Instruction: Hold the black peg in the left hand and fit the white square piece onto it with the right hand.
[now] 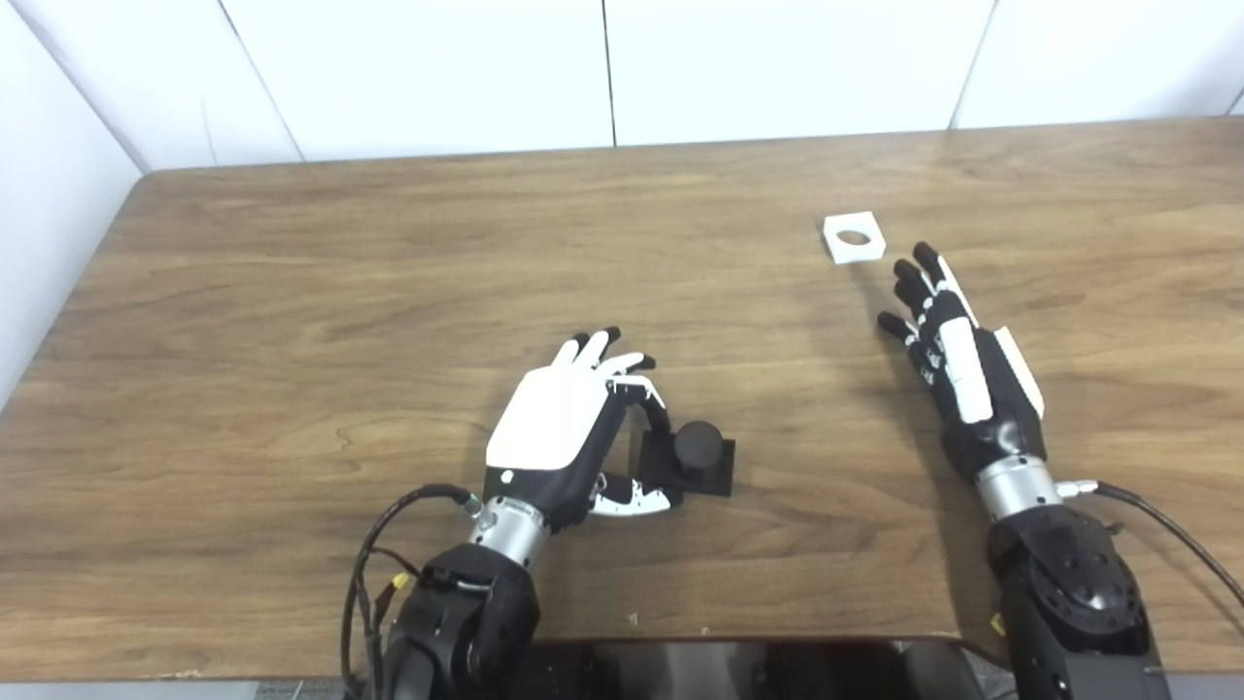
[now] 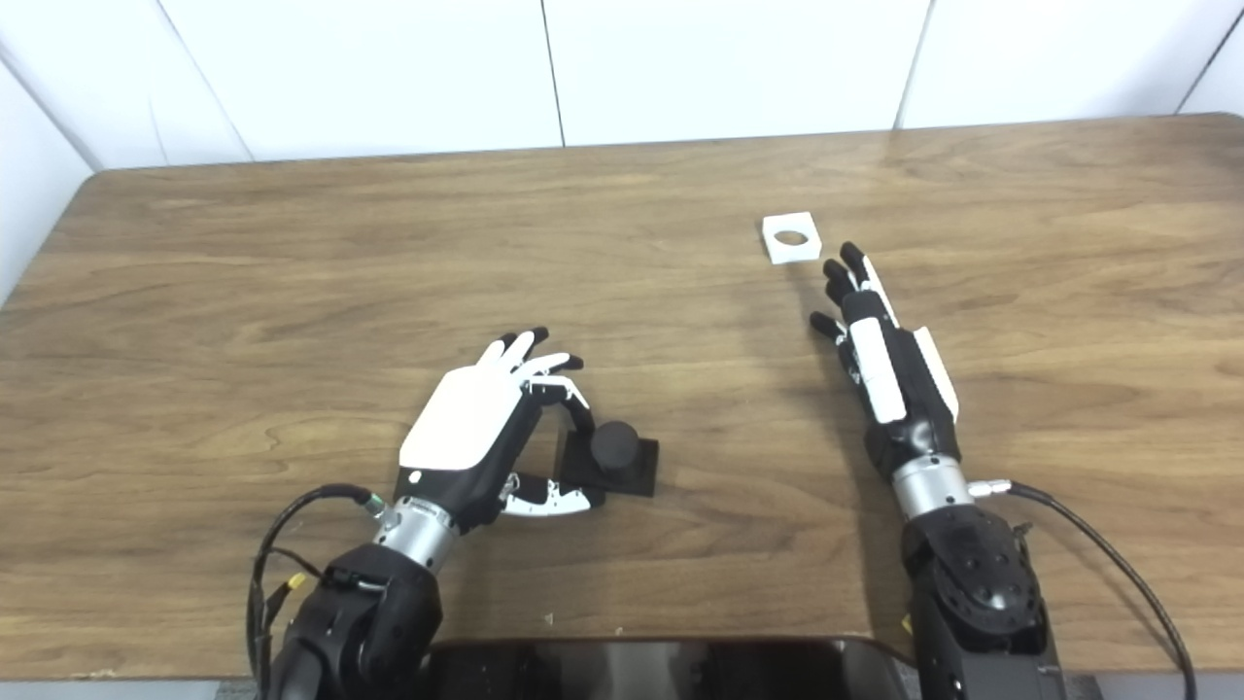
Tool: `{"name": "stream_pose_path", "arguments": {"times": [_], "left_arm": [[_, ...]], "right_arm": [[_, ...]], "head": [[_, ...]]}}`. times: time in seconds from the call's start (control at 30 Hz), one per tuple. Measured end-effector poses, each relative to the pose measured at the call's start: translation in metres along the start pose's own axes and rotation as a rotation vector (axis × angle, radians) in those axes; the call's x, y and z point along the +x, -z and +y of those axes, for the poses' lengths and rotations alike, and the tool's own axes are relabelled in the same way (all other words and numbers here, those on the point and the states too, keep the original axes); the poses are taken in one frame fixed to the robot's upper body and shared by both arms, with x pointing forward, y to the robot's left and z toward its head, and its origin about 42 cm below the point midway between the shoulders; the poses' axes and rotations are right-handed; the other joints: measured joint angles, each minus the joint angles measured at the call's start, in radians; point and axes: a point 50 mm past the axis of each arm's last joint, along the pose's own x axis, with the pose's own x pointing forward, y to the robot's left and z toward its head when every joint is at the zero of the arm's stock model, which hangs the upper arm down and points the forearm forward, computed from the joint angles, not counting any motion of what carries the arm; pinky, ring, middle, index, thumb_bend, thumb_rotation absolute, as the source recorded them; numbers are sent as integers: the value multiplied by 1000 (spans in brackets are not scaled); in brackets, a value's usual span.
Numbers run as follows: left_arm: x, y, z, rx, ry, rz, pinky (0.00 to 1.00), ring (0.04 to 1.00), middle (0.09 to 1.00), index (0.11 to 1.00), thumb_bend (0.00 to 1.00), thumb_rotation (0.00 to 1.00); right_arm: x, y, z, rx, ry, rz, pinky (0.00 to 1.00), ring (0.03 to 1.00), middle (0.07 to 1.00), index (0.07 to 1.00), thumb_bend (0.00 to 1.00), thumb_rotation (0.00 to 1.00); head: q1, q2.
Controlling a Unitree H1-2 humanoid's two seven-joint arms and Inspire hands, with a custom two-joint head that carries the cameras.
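The left eye view is showing a brown wooden table (image 1: 292, 321) with white wall panels (image 1: 437, 68) standing behind its far edge. The black peg (image 1: 698, 449), a short round post on a square black base, is sitting on the table toward the near edge, a little right of the middle. The left hand (image 1: 564, 428) is resting just beside it on its left, palm turned toward the peg, with the fingers (image 1: 595, 348) curving over the far side of the base and the thumb (image 1: 632, 501) reaching along the near side. The index finger and thumb are closed on the base, holding it between them. The white square piece (image 1: 854, 237), flat with a round hole through its middle, is lying on the table well apart from the peg, toward the far right. The right hand (image 1: 957, 365) is raised well above the table near that piece, its fingers stretched out straight and pointing at it, holding nothing, with the fingertips (image 1: 923, 255) just short of the piece's near corner. Black cables (image 1: 374, 544) are looping out from the left wrist, and another cable (image 1: 1166, 530) is trailing from the right wrist.
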Motion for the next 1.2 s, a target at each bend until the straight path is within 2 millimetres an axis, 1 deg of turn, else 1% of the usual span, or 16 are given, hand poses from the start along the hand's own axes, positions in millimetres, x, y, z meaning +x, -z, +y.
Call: {"name": "stream_pose_path", "arguments": {"times": [0.07,0.2,0.27,0.53,0.7,0.87,0.9,0.97,1.0,1.07,1.1,1.13,1.17,1.2], "left_arm": [[0,-1,0,3,2,1,1000,989,871,487,520,75],[0,-3,1,4,16,6,1000,988,872,489,519,76],[0,-3,1,2,18,10,1000,994,875,489,518,77],[0,-7,1,-43,29,68,1000,999,868,489,519,79],[0,-10,-1,-60,26,97,1000,999,863,489,520,76],[-1,-11,-2,-71,26,115,1000,1000,865,490,519,75],[-1,-12,-2,-75,25,117,1000,1000,866,490,519,75],[-1,-12,-3,-78,25,120,1000,1000,866,490,519,75],[-1,-12,-3,-79,25,120,1000,1000,865,490,520,75],[-2,-12,-2,-81,24,124,1000,1000,863,489,520,75],[-2,-12,-2,-82,24,127,1000,1000,864,489,520,76],[-3,-11,-2,-82,22,130,1000,1000,866,489,519,77],[-3,-11,-2,-81,21,132,1000,999,866,489,519,77],[-4,-11,-2,-77,20,135,1000,998,866,489,520,77]], "right_arm": [[0,0,0,-1,-1,3,887,968,954,1000,716,944],[-1,-1,-1,-8,-5,9,883,966,952,988,690,967],[-2,-1,-1,-15,-6,8,896,975,956,983,682,959],[-5,-5,-12,-44,-34,19,896,976,966,984,679,965],[-6,-5,-14,-42,-46,20,892,976,967,977,673,961],[-5,-6,-17,-71,-61,20,876,957,952,966,714,962],[-5,-7,-17,-88,-63,19,868,951,943,951,689,928],[-4,-10,-20,-119,-71,22,864,949,940,943,679,904],[-3,-12,-22,-129,-75,25,907,949,930,890,678,801],[2,-24,-27,-255,-81,23,942,962,932,860,690,708],[6,-34,-32,-334,-79,9,971,981,936,855,697,654],[11,-43,-37,-415,-79,-11,988,993,946,850,716,585],[19,-53,-41,-490,-82,-36,994,996,949,844,728,545],[28,-66,-47,-600,-87,-66,997,998,952,834,743,499]], "head": [[0,0],[-2,2],[-2,2],[6,6],[6,8],[9,11],[8,14],[8,14],[5,14],[0,12],[-3,11],[-9,5],[-9,5],[-14,2]]}}
